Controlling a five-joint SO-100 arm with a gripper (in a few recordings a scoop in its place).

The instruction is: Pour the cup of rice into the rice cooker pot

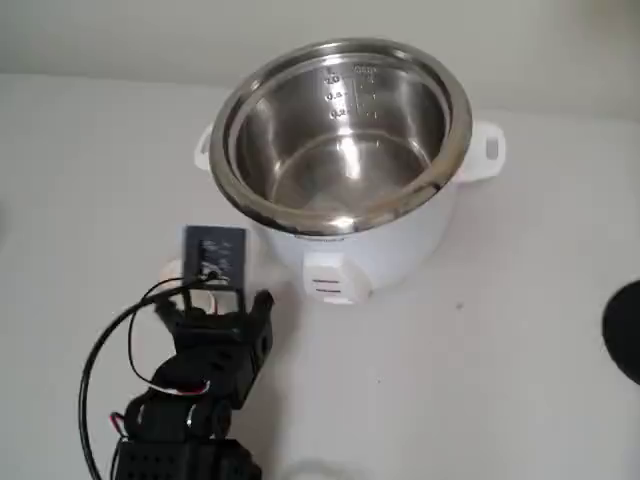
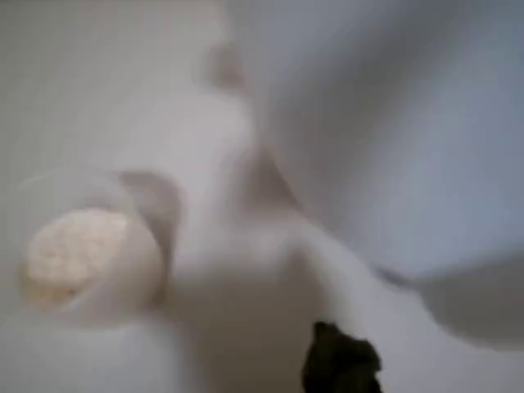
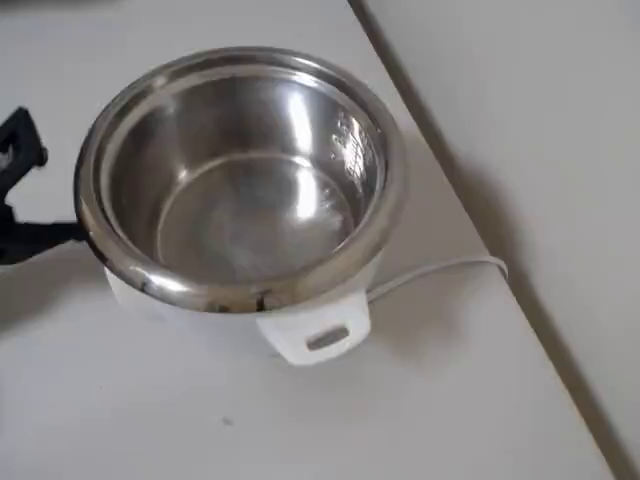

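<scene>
The rice cooker pot [image 1: 340, 130] is a shiny steel bowl with level marks, sitting in a white cooker body with side handles; the overhead view looks into the pot [image 3: 240, 170], which holds nothing. The cup [image 2: 82, 258] stands upright on the table with white rice [image 2: 70, 250] in it. In the fixed view the cup does not show. My gripper [image 1: 225, 292] hangs low over the cup, just left of the cooker's front, and looks open. One dark fingertip [image 2: 340, 364] shows, apart from the cup. The wrist view is blurred.
The white table [image 1: 480, 380] has free room in front of and right of the cooker. A dark round object [image 1: 625, 330] sits at the right edge. The cooker's white cable [image 3: 440, 268] runs off to a grey wall. Black arm parts [image 3: 15, 150] lie left of the pot.
</scene>
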